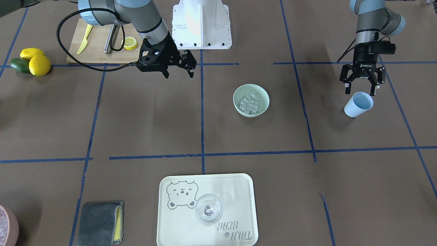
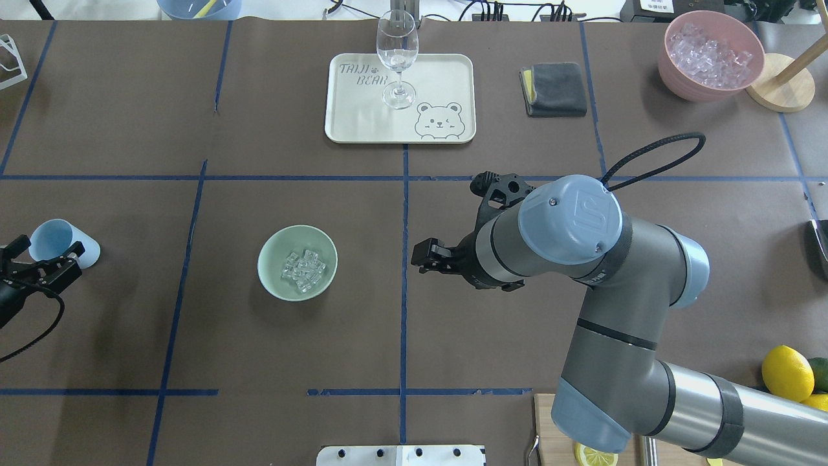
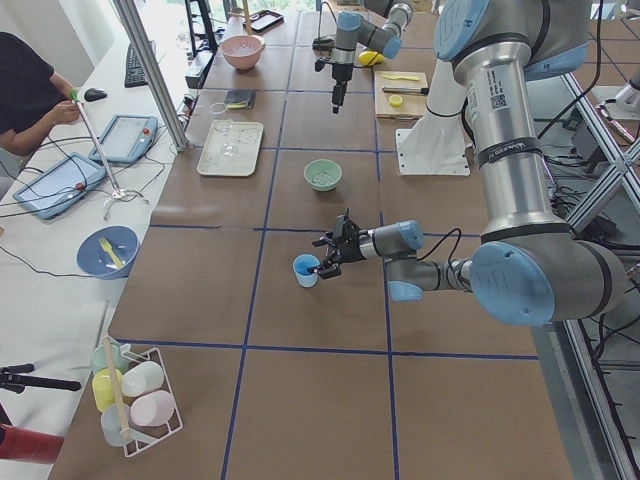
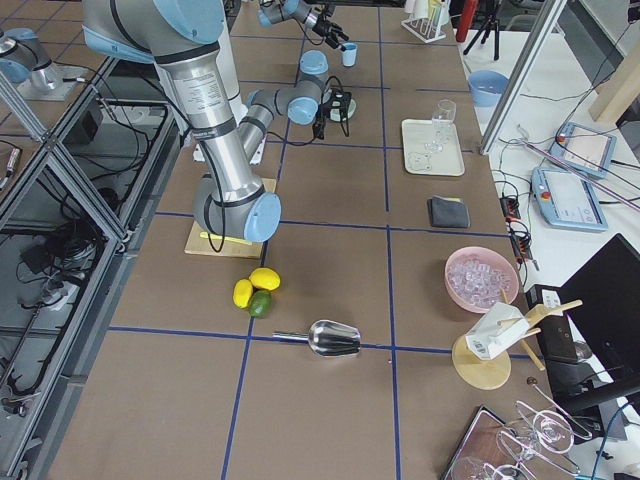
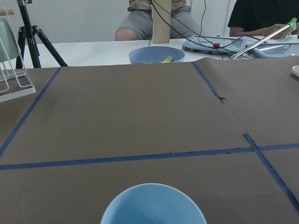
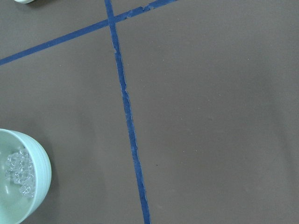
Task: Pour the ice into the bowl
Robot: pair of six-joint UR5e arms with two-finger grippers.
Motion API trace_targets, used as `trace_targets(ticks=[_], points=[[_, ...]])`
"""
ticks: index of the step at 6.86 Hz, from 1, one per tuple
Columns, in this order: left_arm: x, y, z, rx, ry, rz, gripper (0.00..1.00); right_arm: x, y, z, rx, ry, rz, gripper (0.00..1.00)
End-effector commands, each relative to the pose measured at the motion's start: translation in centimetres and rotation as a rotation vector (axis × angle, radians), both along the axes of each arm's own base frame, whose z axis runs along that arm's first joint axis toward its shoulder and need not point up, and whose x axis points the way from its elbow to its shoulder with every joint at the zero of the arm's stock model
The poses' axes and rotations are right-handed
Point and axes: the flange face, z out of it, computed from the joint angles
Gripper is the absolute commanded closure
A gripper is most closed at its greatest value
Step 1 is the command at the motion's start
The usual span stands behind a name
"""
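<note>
Spanning every view, the brown table (image 1: pixel 136 130) carries everything. Near the bowl (image 1: pixel 256 91), on the robot's right of it, the right gripper (image 1: pixel 179 71) hovers with fingers apart, holding nothing. Well apart from the bowl on the other side, the left gripper (image 1: pixel 361 89) hangs with fingers spread just above the light blue cup (image 1: pixel 357 105), gripping nothing.

The bowl is smooth pale green plastic, probably light enough to skid if nudged; its rim is the place to pinch. The cup stands upright and looks empty, though the wrist view shows only its rim. Its thin wall likely flexes, so a gentle mid-wall hold suits it.

The ice (image 1: pixel 249 104) lies heaped in the bowl's bottom. The cubes are small, hard, slick and light, and better tipped from a container than picked singly.
</note>
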Motion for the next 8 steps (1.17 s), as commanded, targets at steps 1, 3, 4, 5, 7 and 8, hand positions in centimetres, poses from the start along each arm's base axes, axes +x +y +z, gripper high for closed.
trace_targets(ticks=[1, 3, 4, 5, 7, 8], points=[[-1.0, 0.0, -1.6, 0.037, -0.039, 0.019, 0.0, -3.6, -0.9, -3.0, 0.005, -0.003, 0.039, 0.0], [-2.8, -1.4, -2.9, 0.058, -0.078, 0.053, 0.0, -9.8, -3.3, -6.0, -0.032, 0.024, 0.049, 0.0], [-4.5, -2.7, -3.2, 0.061, -0.117, 0.089, 0.0, -12.4, -3.4, -6.6, -0.034, 0.05, 0.044, 0.0], [-5.8, -4.2, -4.7, 0.056, -0.167, 0.121, 0.0, -14.3, -3.8, -7.0, -0.025, 0.072, 0.058, 0.0], [-7.6, -7.3, -9.1, -0.06, -0.199, 0.232, 0.0, -17.7, -4.0, -7.5, -0.022, 0.085, 0.063, 0.0], [-8.6, -11.1, -10.7, -0.132, -0.24, 0.251, 0.0, -18.5, -3.6, -6.9, -0.023, 0.099, 0.059, 0.0]])
